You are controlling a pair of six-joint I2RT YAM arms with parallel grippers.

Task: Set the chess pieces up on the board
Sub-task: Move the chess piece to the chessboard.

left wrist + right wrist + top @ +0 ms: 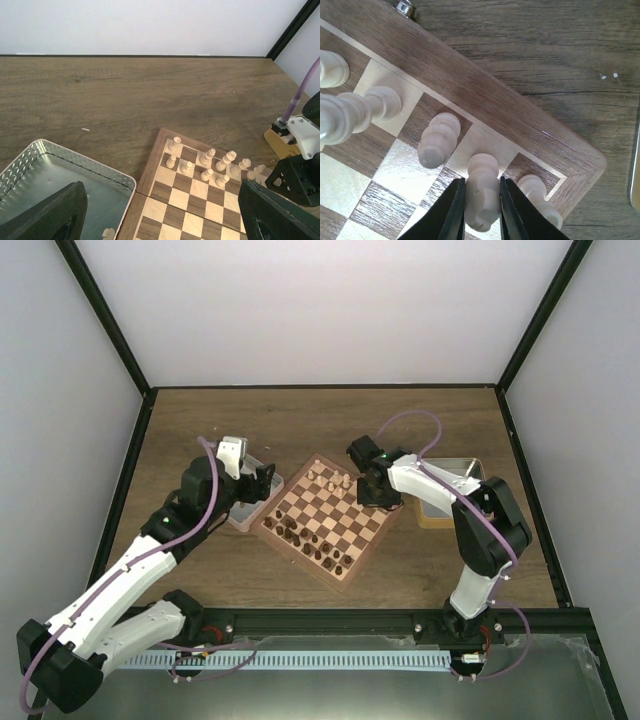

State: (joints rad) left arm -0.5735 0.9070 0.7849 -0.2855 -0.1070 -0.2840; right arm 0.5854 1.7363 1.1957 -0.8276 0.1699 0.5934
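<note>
**Top view.** Board [352, 528]: mid-bench [300, 420], set diamond-wise. Light pieces [330, 478] stand along its far side, dark pieces [305, 538] along the near side. Left gripper [262, 480] hangs above a metal tray [240, 517] just beside the board's left edge. Right gripper [372, 490] sits low at the board's right corner.

**Left wrist view.** Left gripper spread wide, grasping nothing. One loose piece [107, 232] lies in the tray. Open room over the bench beyond the board.

**Right wrist view.** Right gripper clenched on a held piece [482, 192] over a square near the corner. I cannot tell whether its base is seated. One neighbour [439, 140] and a second neighbour [537, 192] stand just beside the fingers.
- Risk, as I judge it: the opening fingers could knock either over, and an unseated base would topple on release.
- Room: the board's edge is close, with bench past it. I would leave upward.
</note>
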